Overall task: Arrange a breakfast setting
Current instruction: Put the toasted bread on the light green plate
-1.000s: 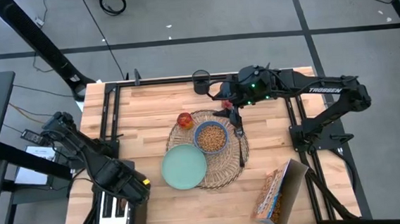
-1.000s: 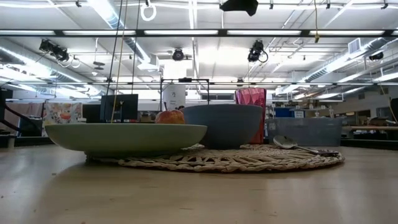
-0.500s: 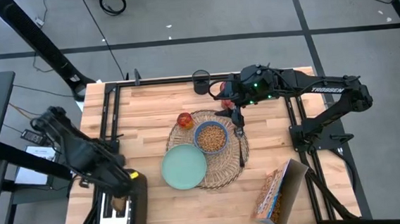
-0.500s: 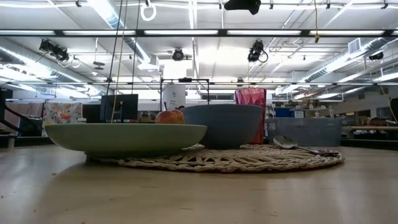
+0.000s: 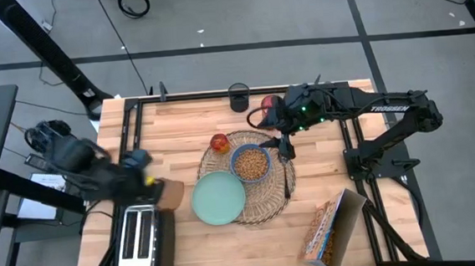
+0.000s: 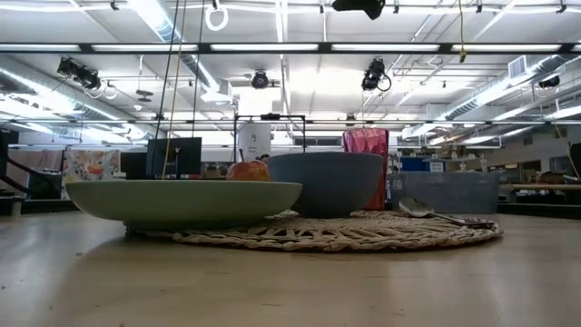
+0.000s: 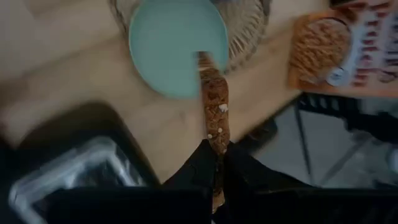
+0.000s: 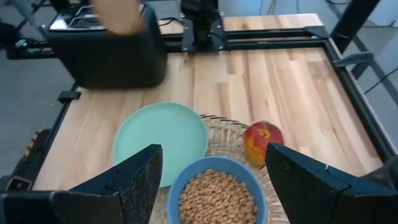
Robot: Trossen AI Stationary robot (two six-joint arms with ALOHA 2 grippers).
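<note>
A round wicker placemat (image 5: 263, 194) lies mid-table. On it rest a teal plate (image 5: 219, 198), a blue bowl (image 5: 250, 162) with cereal, a red apple (image 5: 219, 142) and a dark spoon (image 5: 286, 173). The red cup (image 5: 266, 104) stands at the mat's far side, partly under my right arm. The orange cereal box (image 5: 332, 227) lies near the right corner. My left gripper (image 5: 153, 187) is shut on a brown toast slice (image 5: 171, 195) above the table beside the toaster (image 5: 140, 240). My right gripper (image 5: 281, 138) hovers open over the mat's far part. My left gripper pinches the toast slice between its two fingers at the slice's end (image 7: 216, 144), the fingers on its two flat faces. The slice sticks out past the fingertips (image 7: 200, 163) and shows edge-on. It is lifted clear of the toaster and the table.
The silver toaster stands at the near left corner. A dark cup (image 5: 239, 95) stands at the far edge. Black frame rails (image 5: 133, 132) run along the table's left, far and right sides. Bare wood (image 5: 162, 138) lies between the mat and the left rail.
My left gripper has risen from the toaster with the toast slice and swung toward the far edge. The slice has come out of the slot and now hangs clear beside the toaster. My right gripper has shifted slightly toward the right edge.
</note>
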